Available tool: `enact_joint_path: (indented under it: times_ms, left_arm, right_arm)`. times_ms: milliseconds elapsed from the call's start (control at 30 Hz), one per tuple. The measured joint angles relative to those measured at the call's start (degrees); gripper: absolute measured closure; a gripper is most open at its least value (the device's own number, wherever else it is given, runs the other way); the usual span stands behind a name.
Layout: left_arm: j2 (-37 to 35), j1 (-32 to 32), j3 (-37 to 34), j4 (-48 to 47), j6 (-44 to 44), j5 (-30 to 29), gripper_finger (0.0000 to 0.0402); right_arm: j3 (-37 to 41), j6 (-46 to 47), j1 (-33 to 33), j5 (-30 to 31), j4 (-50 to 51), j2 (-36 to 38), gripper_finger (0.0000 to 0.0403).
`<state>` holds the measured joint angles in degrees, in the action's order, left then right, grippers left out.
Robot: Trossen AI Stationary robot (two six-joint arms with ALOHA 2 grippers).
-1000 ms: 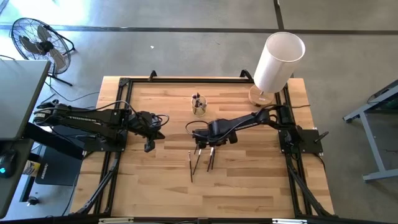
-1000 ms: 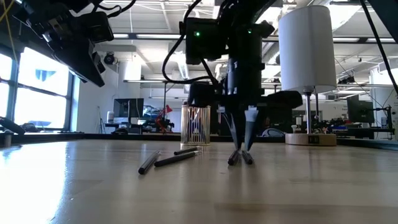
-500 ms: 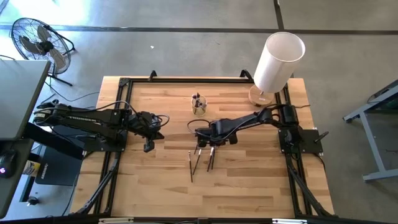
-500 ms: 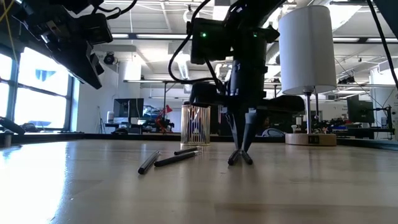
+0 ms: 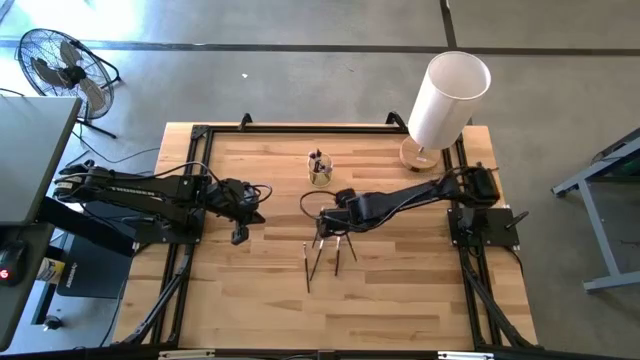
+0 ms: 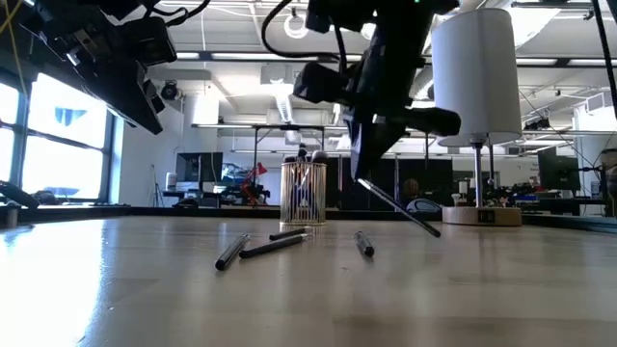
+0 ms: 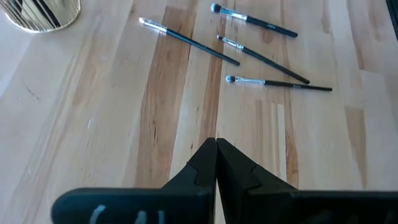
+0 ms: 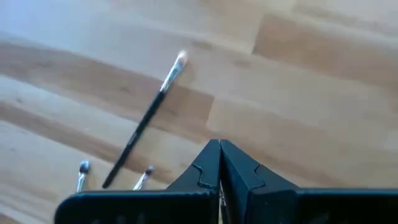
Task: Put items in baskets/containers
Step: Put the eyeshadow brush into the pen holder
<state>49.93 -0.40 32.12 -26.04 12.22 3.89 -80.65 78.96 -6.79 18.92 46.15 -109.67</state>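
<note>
My right gripper (image 5: 326,226) (image 6: 364,166) hangs over the middle of the table, shut on a thin dark brush (image 6: 400,207) that slants down toward the table's right. Four more brushes (image 5: 308,268) (image 5: 319,259) (image 5: 337,256) lie flat on the wood just nearer than it. The small gold wire cup (image 5: 320,172) (image 6: 303,193) stands upright beyond the gripper, with brushes standing in it. My left gripper (image 5: 240,235) (image 7: 216,146) waits shut above the table's left side, touching nothing. My right gripper has the brush by its upper end (image 6: 361,180), coming at it from above with the fingers slanting down. The brush tilts below the fingers, and its lower end (image 6: 436,232) is down near the table; whether it touches, I cannot tell. The right wrist view shows the shut fingers (image 8: 208,163) but not the contact.
A tall white cylinder (image 5: 448,100) (image 6: 472,72) stands on a round wooden base at the far right corner. Black frame rails (image 5: 190,200) run along the table's left and right sides. The nearest strip of the wooden top (image 5: 400,300) is bare.
My right gripper has shut on one end of a brush and risen, tipping as it went. That end has come up off the table while the other end stays low. The brush beside it has stayed where it lay.
</note>
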Motion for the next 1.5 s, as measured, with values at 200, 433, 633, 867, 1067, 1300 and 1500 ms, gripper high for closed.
enact_joint_path:
  times_ms: [200,433,633,867,1067,1300,1500]
  left_arm:
    - [0.00,0.00,0.03,3.35,0.03,-0.38,0.0401]
    - [0.04,0.00,0.07,9.62,2.44,-7.17,0.0401]
    - [0.10,0.11,0.07,15.04,7.97,-17.22,0.0387]
    - [3.43,4.17,0.09,20.33,18.22,-18.71,0.0289]
    - [8.06,5.77,0.09,23.62,22.95,-19.96,0.0213]
    - [10.80,5.66,0.09,25.00,29.49,-15.45,0.0193]
    - [10.84,5.64,0.09,24.93,30.09,-15.07,0.0193]
  right_arm:
    - [4.62,-4.61,0.19,5.21,3.99,9.04,0.0402]
    - [25.81,-10.37,5.36,5.20,-17.27,26.46,0.0403]
    - [39.62,-31.18,15.27,-1.34,-52.09,36.57,0.0403]
    - [39.63,-50.53,26.50,-14.56,-79.66,32.78,0.0403]
    - [32.01,-59.75,32.28,-25.04,-87.39,24.85,0.0402]
    - [28.06,-61.13,34.90,-32.74,-86.41,15.25,0.0402]
    - [28.47,-65.73,34.12,-32.19,-85.43,8.85,0.0402]
